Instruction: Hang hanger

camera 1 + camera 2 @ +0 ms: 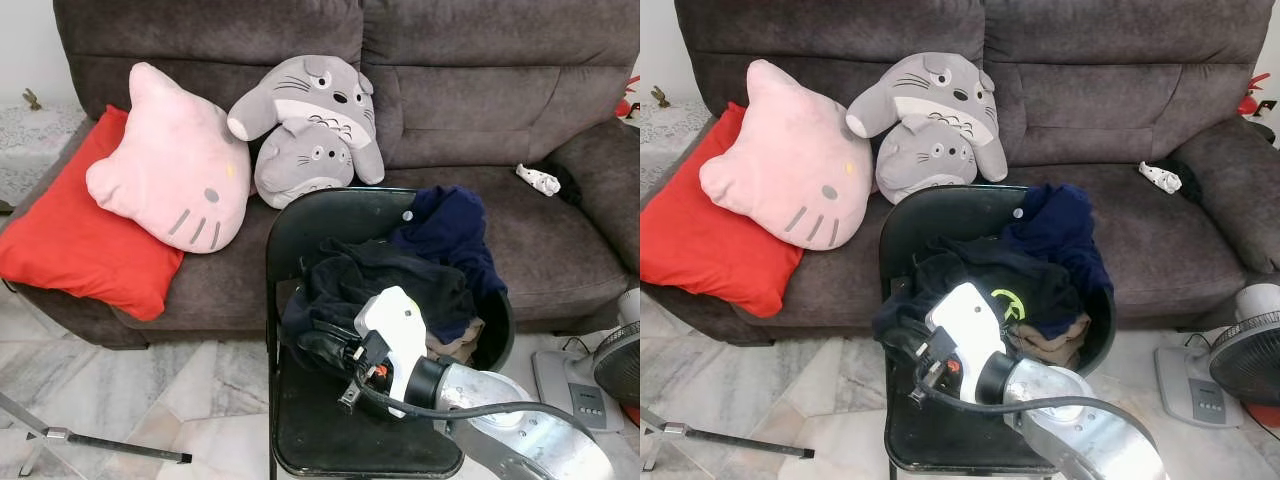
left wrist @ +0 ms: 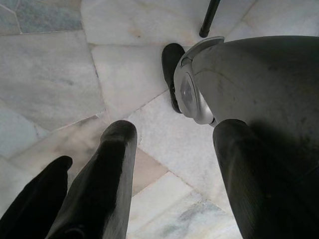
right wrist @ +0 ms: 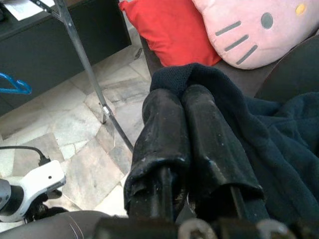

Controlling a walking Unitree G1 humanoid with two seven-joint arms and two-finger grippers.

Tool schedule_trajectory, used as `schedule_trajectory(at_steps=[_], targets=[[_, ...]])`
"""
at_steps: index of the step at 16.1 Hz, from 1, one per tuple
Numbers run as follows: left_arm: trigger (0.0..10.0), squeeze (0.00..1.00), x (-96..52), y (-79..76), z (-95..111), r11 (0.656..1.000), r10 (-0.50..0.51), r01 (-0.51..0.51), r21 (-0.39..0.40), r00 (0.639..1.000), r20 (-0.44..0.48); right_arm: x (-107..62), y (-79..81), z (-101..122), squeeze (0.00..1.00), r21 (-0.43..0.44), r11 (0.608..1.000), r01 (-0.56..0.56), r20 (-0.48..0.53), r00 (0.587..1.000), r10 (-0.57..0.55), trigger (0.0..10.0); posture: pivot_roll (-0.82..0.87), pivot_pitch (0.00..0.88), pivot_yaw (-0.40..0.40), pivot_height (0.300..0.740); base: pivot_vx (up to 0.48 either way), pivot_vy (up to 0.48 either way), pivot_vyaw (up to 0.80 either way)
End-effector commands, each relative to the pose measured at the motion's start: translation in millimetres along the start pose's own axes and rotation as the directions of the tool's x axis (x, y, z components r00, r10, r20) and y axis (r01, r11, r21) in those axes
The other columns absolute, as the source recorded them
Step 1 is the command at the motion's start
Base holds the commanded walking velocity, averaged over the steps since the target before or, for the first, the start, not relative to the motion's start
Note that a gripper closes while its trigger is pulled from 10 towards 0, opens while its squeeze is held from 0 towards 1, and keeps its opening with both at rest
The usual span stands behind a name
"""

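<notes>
A blue hanger (image 3: 15, 85) shows in the right wrist view, against a dark cabinet beyond a metal rack leg (image 3: 84, 64). A black folding chair (image 1: 330, 210) stands before the sofa with a pile of dark clothes (image 1: 390, 270) and a navy garment (image 1: 450, 225) on it. My right gripper (image 3: 182, 94) is shut, its fingertips (image 1: 320, 350) at the left edge of the pile, against dark cloth. Whether cloth is pinched I cannot tell. My left gripper (image 2: 174, 132) hangs open over the marble floor beside my own leg.
A brown sofa (image 1: 480, 100) carries a red cushion (image 1: 70, 240), a pink cat cushion (image 1: 170, 170), grey plush toys (image 1: 310, 120) and a small white toy (image 1: 537, 180). A fan (image 1: 620, 370) stands on the right. A rack foot (image 1: 100, 445) lies on the floor at the left.
</notes>
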State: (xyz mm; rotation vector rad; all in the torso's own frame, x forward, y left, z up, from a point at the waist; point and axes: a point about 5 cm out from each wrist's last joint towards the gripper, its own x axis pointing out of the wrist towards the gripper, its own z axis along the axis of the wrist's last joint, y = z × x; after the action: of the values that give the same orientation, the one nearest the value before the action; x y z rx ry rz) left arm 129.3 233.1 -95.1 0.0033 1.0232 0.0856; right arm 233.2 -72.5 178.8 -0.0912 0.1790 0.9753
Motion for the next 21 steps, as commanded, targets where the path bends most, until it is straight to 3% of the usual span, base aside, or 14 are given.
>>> schedule_trajectory(at_steps=[1,2,4,5,10,13,15,16,17,18,19,20,21], targets=[[10.0,0.0,-2.4,1.1,-11,1.0,0.0,0.0,-0.002,0.999,-0.039,-1.9,-0.6,-6,0.0,0.002,1.0,0.013,-0.039,0.999,-0.013,4.2,-0.13,0.182,-0.028,0.74,0.0,0.0,0.0],[10.0,0.0,-2.4,1.4,-11,1.0,0.001,-0.001,0.001,0.999,-0.041,-3.2,-10.8,-13,0.0,0.036,0.995,0.097,-0.072,0.993,-0.094,10.0,-0.13,0.185,-0.029,0.74,0.0,0.0,0.0],[10.0,0.0,-2.5,1.3,-11,1.0,0.0,0.0,0.003,0.999,-0.041,-5.4,-30.3,-21,0.0,0.094,0.965,0.246,-0.09,0.967,-0.238,10.0,-0.13,0.186,-0.029,0.74,0.0,0.0,0.0],[10.0,0.0,-2.4,1.2,-11,1.0,-0.002,0.002,0.008,0.999,-0.042,-8.4,-44.1,-28,1.0,0.168,0.919,0.356,-0.105,0.933,-0.343,10.0,-0.13,0.187,-0.029,0.74,0.0,0.0,0.0],[10.0,0.0,-2.5,1.7,-11,1.0,-0.004,0.005,0.021,0.999,-0.043,-7.7,-38.9,-31,1.0,0.184,0.927,0.326,-0.114,0.944,-0.309,10.0,-0.13,0.191,-0.028,0.74,0.0,0.0,0.0],[10.0,0.0,-2.4,1.7,-11,1.0,-0.006,0.008,0.03,0.999,-0.044,-5.2,-16.3,-29,1.0,0.117,0.983,0.139,-0.123,0.985,-0.125,10.0,-0.12,0.192,-0.028,0.74,0.0,0.0,0.0],[10.0,0.0,-2.4,1.7,-10,0.999,-0.007,0.009,0.033,0.999,-0.044,-6.9,-27.3,-32,1.0,0.108,0.965,0.239,-0.134,0.965,-0.224,10.0,-0.13,0.192,-0.028,0.74,0.0,0.0,0.0],[10.0,0.0,-2.4,1.6,-10,0.999,-0.009,0.01,0.035,0.999,-0.044,-11.0,-45.7,-30,1.0,0.124,0.92,0.373,-0.122,0.925,-0.358,10.0,-0.13,0.192,-0.028,0.74,0.0,0.0,0.0],[10.0,0.0,-2.4,1.5,-10,0.999,-0.009,0.011,0.037,0.999,-0.045,-14.8,-56.8,-27,0.89,0.138,0.884,0.446,-0.099,0.894,-0.436,10.0,-0.13,0.193,-0.028,0.74,0.0,0.0,0.0],[10.0,0.0,-2.4,1.5,-10,0.999,-0.01,0.011,0.038,0.999,-0.045,-17.9,-63.7,-25,0.3,0.144,0.859,0.492,-0.089,0.871,-0.484,10.0,-0.13,0.193,-0.028,0.74,0.0,0.0,0.0],[10.0,0.0,-2.4,1.5,-10,0.999,-0.01,0.011,0.041,0.999,-0.046,-26.2,-78.1,-21,0.0,0.153,0.798,0.583,-0.057,0.811,-0.582,10.0,-0.13,0.193,-0.029,0.74,0.0,0.0,0.0],[10.0,0.0,-2.4,1.5,-10,0.999,-0.009,0.011,0.043,0.999,-0.046,-29.6,-82.6,-19,0.0,0.164,0.774,0.611,-0.04,0.788,-0.614,10.0,-0.13,0.194,-0.029,0.74,0.0,0.0,0.0],[10.0,0.0,-2.4,1.5,-10,0.999,-0.009,0.011,0.045,0.999,-0.046,-29.3,-81.8,-15,0.0,0.168,0.782,0.6,-0.015,0.795,-0.607,10.0,-0.13,0.195,-0.028,0.74,0.0,0.0,0.0]])
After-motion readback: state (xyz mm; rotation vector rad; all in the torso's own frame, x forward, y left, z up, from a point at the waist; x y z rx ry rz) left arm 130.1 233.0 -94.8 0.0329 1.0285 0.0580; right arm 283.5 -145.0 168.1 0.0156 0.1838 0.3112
